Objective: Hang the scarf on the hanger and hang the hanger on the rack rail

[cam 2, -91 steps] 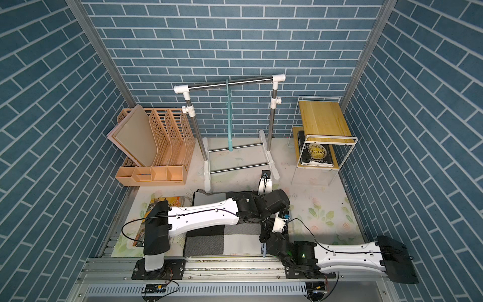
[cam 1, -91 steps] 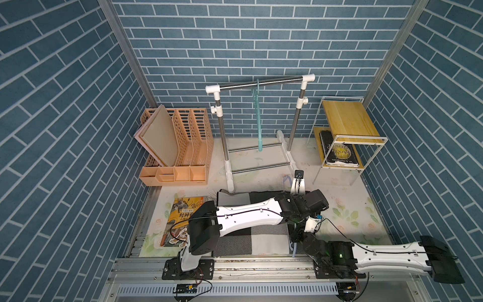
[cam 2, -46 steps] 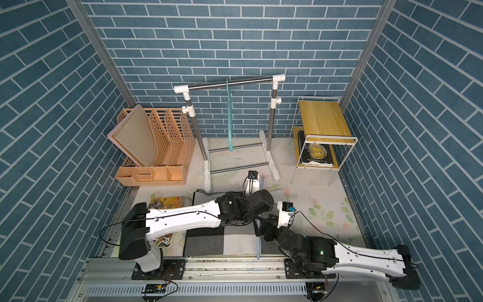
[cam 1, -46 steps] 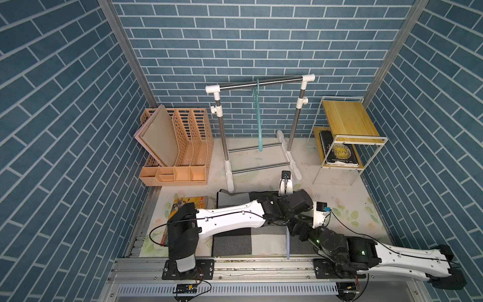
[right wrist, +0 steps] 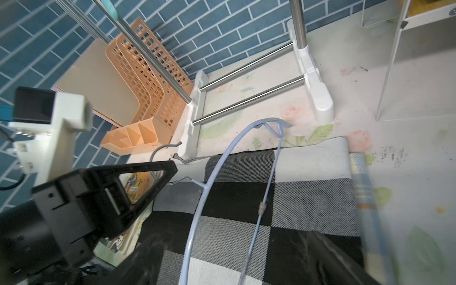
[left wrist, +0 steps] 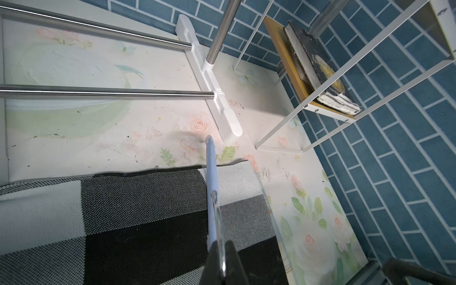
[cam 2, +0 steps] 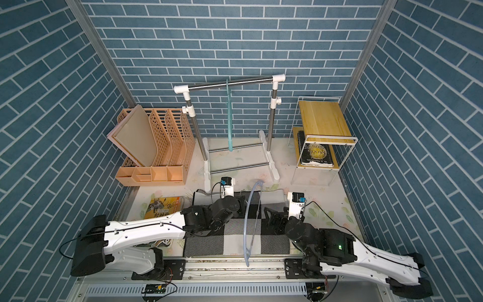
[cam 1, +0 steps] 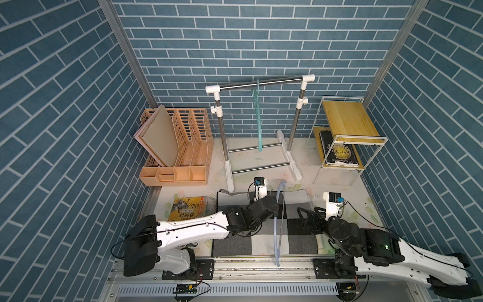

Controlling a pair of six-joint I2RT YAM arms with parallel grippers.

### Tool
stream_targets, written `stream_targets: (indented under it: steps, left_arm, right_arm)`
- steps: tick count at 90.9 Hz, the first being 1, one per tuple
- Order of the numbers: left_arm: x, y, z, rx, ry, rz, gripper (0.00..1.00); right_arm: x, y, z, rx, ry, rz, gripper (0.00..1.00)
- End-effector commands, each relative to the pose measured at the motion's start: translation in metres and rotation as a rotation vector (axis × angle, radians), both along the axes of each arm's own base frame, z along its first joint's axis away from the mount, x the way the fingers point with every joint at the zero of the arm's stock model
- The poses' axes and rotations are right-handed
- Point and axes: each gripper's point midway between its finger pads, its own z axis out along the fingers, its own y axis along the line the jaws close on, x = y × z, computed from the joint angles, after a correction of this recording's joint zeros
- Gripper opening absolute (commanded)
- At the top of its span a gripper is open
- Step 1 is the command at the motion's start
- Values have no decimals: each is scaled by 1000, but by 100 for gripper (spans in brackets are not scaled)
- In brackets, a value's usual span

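Right hand (cam 1: 308,210) has let go, spread wide; left hand (left wrist: 219,249) pinches the hanger (cam 1: 274,230), lengthwise front-to-back.

A pale blue hanger (left wrist: 212,172) and a teal hanger (cam 1: 259,141) made two. There were two books (cam 1: 338,153) (cam 1: 187,209), one scarf (cam 1: 235,247), one rack (cam 1: 282,81).

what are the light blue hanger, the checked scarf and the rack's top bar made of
Light blue hanger: thin wire, apparently plastic-coated, smooth with a slight sheen.
Checked scarf: woven or knitted fabric, matte; its fine weave grain shows.
Rack's top bar: likely polished steel, bright and reflective.
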Motion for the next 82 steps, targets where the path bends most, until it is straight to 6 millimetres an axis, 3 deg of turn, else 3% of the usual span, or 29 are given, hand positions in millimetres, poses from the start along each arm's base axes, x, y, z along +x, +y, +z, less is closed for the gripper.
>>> stream_targets:
  steps: [1, 11, 19, 27, 34, 50, 60, 82]
  left_arm:
    - [3, 7, 12, -94, -18, 43, 0]
    - [2, 19, 9, -117, -27, 75, 0]
    - [0, 27, 12, -136, -40, 83, 0]
    - [-1, 35, 11, -125, -44, 94, 0]
    - [-4, 42, 7, -118, -42, 106, 0]
    - [-8, 55, -8, -140, -26, 136, 0]
    - [-8, 56, -14, -130, -23, 137, 0]
    - [-11, 62, -11, -116, -39, 121, 0]
  right_arm:
    - [12, 16, 4, -79, -10, 87, 95]
    - [33, 33, -12, -62, 72, 139, 92]
    - [49, 32, -28, -42, 122, 129, 90]
    - [60, 21, -47, -25, 173, 98, 88]
    - [70, -1, -69, -12, 230, 39, 86]
    - [76, -41, -114, 26, 324, -78, 81]
    - [77, -47, -132, 26, 381, -104, 78]
    - [77, -53, -152, -20, 448, -130, 71]
